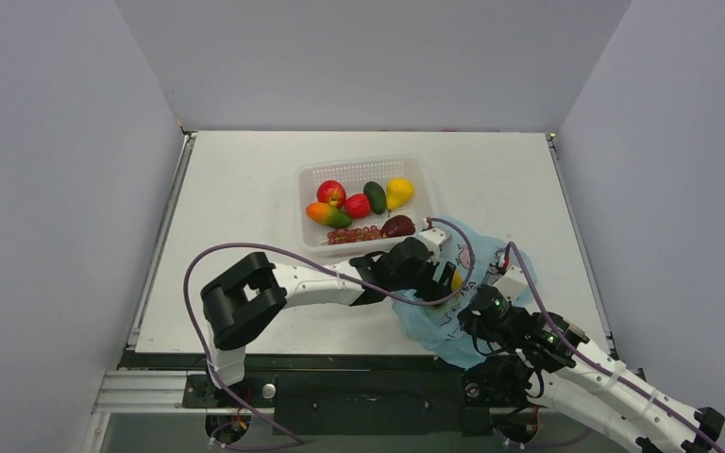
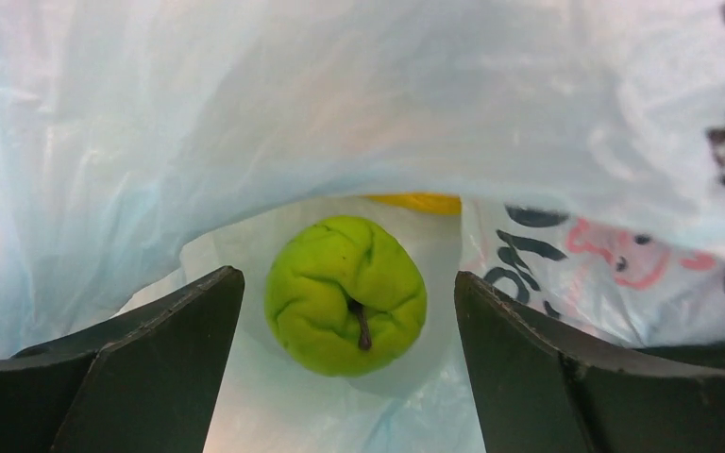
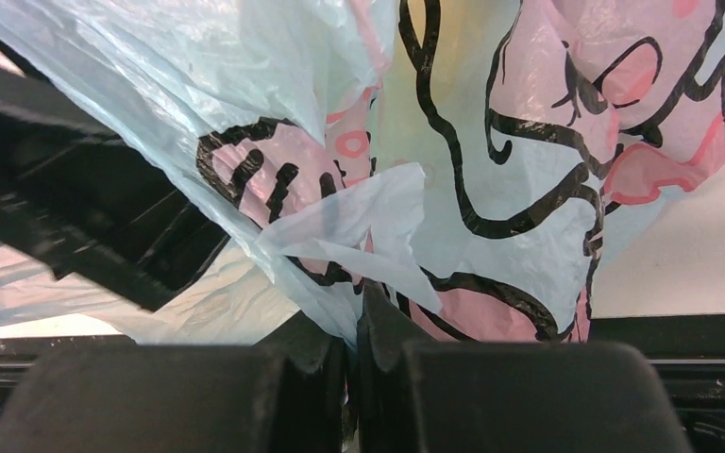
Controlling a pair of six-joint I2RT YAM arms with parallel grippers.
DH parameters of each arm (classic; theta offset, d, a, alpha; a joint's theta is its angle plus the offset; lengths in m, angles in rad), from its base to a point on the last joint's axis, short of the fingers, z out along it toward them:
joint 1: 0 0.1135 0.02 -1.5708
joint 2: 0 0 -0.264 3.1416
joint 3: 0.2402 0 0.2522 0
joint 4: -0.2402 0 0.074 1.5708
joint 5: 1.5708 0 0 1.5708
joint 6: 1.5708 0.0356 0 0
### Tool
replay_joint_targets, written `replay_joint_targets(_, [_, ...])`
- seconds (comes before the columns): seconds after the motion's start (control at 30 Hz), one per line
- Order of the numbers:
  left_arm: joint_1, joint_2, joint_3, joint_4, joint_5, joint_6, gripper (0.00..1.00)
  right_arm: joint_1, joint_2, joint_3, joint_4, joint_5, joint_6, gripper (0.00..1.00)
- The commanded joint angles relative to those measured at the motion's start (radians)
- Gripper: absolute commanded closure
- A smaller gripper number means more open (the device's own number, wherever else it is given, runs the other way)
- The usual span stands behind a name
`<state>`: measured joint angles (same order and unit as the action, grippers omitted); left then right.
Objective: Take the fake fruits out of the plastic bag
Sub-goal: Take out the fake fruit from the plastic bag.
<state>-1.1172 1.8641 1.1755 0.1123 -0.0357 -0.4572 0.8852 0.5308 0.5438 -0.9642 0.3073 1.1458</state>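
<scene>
The light blue plastic bag [image 1: 444, 332] lies at the near right of the table. My left gripper [image 1: 431, 274] is open inside its mouth. In the left wrist view the gripper [image 2: 345, 283] has its fingers on either side of a green fruit [image 2: 345, 294] without touching it, and the yellow banana [image 2: 415, 202] peeks out behind under the bag film [image 2: 340, 104]. My right gripper [image 1: 487, 308] is shut on a fold of the bag [image 3: 491, 142], pinched between its fingertips [image 3: 354, 316]. The red apple [image 1: 331, 192], mango [image 1: 326, 215] and dark purple fruit [image 1: 397, 226] lie in the basket.
The white perforated basket [image 1: 368, 168] stands just behind the bag and also holds a yellow pear [image 1: 398, 192], an avocado [image 1: 375, 197], a small red fruit [image 1: 358, 205] and a grape bunch [image 1: 357, 233]. The left arm's cable [image 1: 245, 250] loops over the table.
</scene>
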Motion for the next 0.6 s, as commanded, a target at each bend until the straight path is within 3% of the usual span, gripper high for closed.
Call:
replay_joint_targets(0.0, [-0.007, 0.054, 0.061, -0.024, -0.044, 0.036, 0.19, 0.008, -0.009, 0.022, 0.024, 0.042, 0.006, 1.00])
replay_joint_targets(0.2, [-0.008, 0.106, 0.107, -0.065, -0.050, 0.046, 0.27, 0.008, -0.027, 0.021, 0.027, 0.044, 0.003, 1.00])
replay_joint_targets(0.27, [-0.009, 0.105, 0.110, -0.069, -0.050, 0.052, 0.35, 0.008, -0.028, 0.022, 0.028, 0.045, -0.001, 1.00])
replay_joint_targets(0.3, [-0.009, 0.102, 0.116, -0.078, -0.050, 0.053, 0.44, 0.007, -0.029, 0.023, 0.028, 0.048, -0.004, 1.00])
replay_joint_targets(0.43, [-0.009, 0.064, 0.107, -0.088, -0.028, 0.057, 0.64, 0.007, -0.025, 0.035, 0.025, 0.049, -0.009, 1.00])
replay_joint_targets(0.57, [-0.008, 0.006, 0.100, -0.099, 0.014, 0.054, 0.75, 0.008, -0.029, 0.056, 0.015, 0.077, -0.021, 1.00])
